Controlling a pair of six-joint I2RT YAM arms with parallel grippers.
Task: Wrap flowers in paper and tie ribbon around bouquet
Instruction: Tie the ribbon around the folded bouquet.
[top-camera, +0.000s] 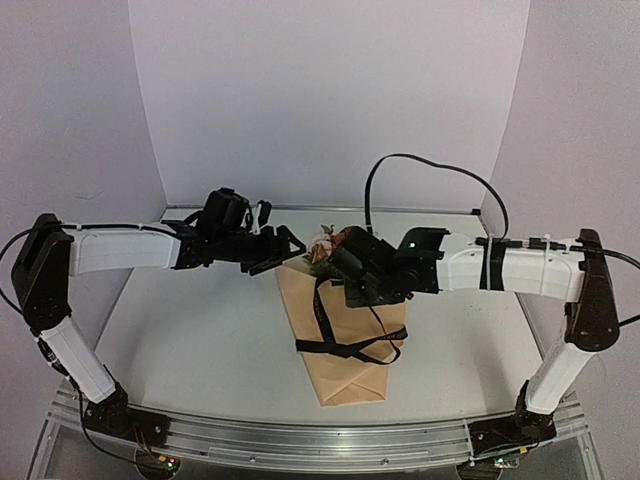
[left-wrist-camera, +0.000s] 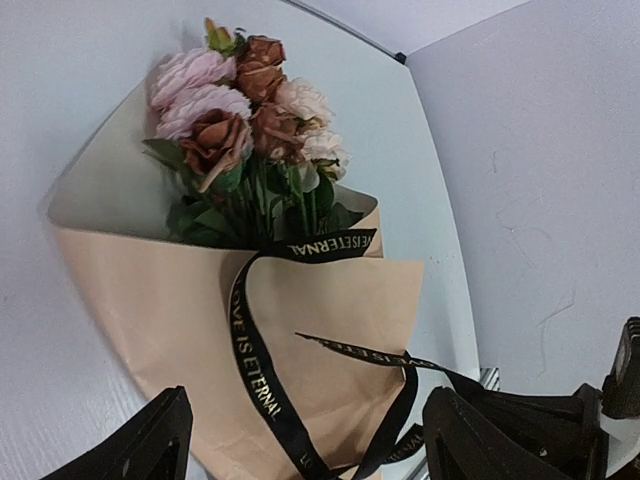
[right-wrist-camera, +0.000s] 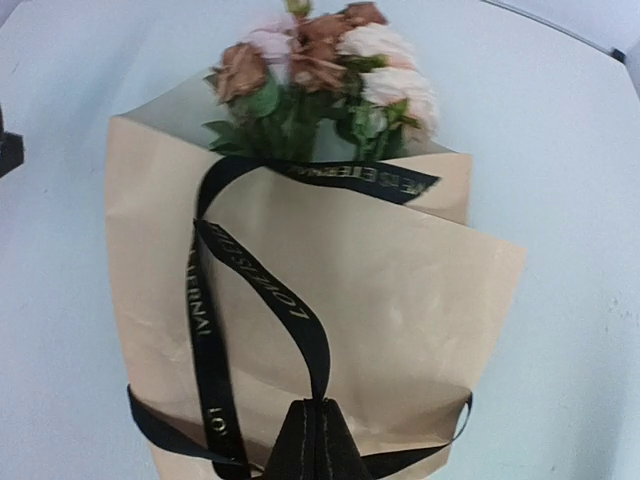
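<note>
Worktop white; one bouquet lies mid-surface, blooms toward the far wall. Paper tan, one sheet folded into a broad cone with overlapping flaps. Flowers pink, cream and rust with green leaves, showing at the wide end. One ribbon, black with pale lettering, banded slack across the lower paper, loops rising over the front. Right end effector clenched, pinching a ribbon loop. Left end effector spread wide, grasping nothing, just beside the blooms. End effectors: two.
</note>
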